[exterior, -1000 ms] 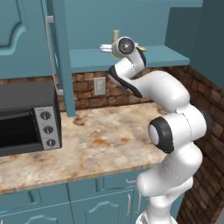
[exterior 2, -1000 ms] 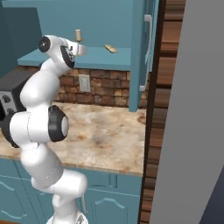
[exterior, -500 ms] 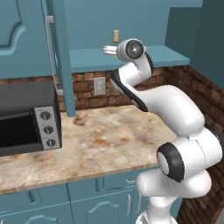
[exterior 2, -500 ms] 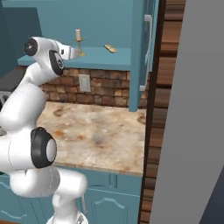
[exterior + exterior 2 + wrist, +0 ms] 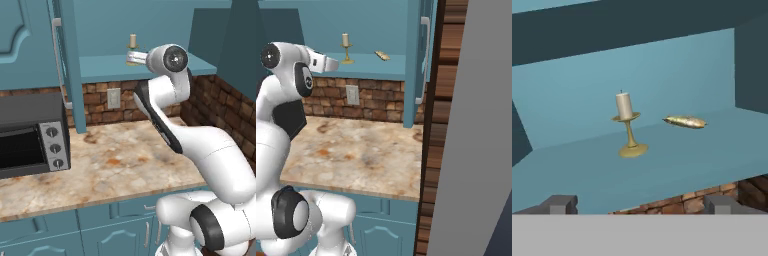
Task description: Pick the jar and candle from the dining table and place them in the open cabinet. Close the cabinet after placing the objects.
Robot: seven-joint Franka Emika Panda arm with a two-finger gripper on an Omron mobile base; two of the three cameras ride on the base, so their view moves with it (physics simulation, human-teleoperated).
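Standing upright on the cabinet (image 5: 677, 165) shelf, the candle (image 5: 628, 126) looks light and probably tippy, best pinched at its thin stem; gripper (image 5: 639, 204) wide open, empty.

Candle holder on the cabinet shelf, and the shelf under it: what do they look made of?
The small yellow stemmed candle holder looks like polished brass: golden sheen on its round foot and stem. The cream stub candle on it reads as matte wax. The teal cabinet shelf looks like painted wood, flat and even with no grain showing, though that could be laminate.
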